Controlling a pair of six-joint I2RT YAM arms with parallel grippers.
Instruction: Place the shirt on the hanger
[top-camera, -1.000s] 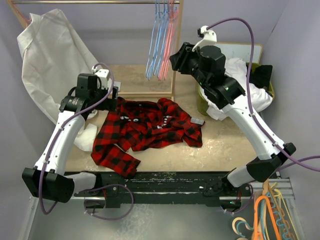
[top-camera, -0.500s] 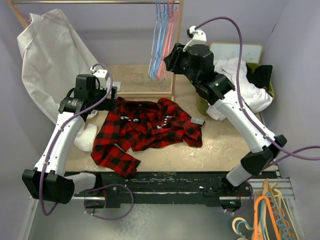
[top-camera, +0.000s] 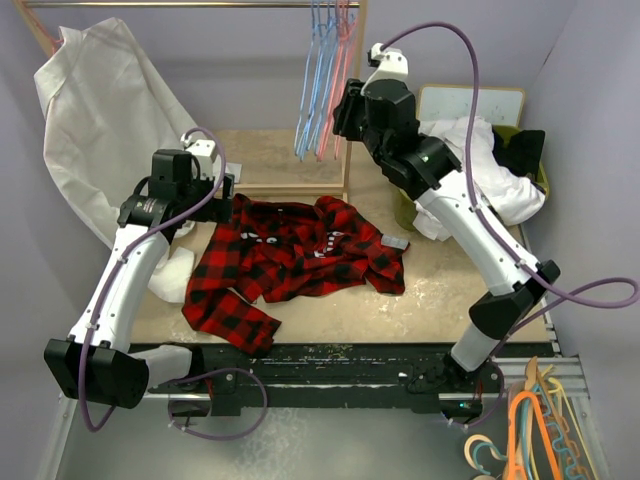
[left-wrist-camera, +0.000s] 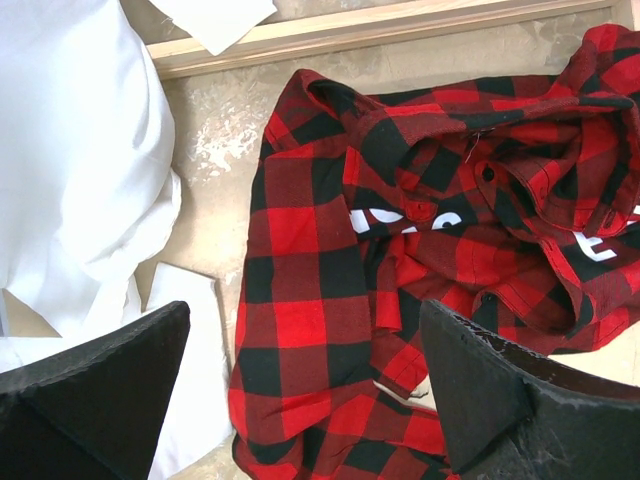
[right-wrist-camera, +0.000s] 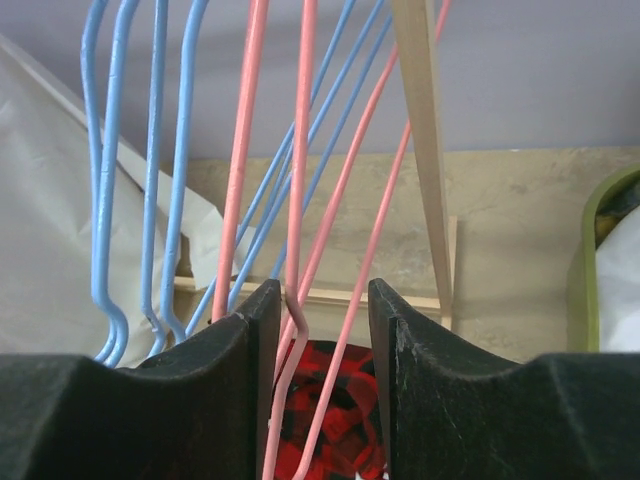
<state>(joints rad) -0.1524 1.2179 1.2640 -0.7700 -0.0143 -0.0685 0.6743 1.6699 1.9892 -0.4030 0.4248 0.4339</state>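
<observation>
Pink-red hanger (right-wrist-camera: 296, 200) between parted right jaws; shirt (top-camera: 300, 250) crumpled on table (top-camera: 440, 290)

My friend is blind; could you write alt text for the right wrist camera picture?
Two black jaws stand open around a wire of the pink hanger, with blue hangers to its left and the red plaid shirt below.

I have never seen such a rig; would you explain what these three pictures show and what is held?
Two robot arms are bolted at the near edge of a table, each ending in a two-finger gripper. One picture looks down from above; the others come from a camera on each wrist. A red-and-black plaid shirt lies crumpled on the table. The left gripper hovers open above it. The right gripper, up at the rack, has open fingers straddling a pink hanger. Nothing is gripped.
</observation>
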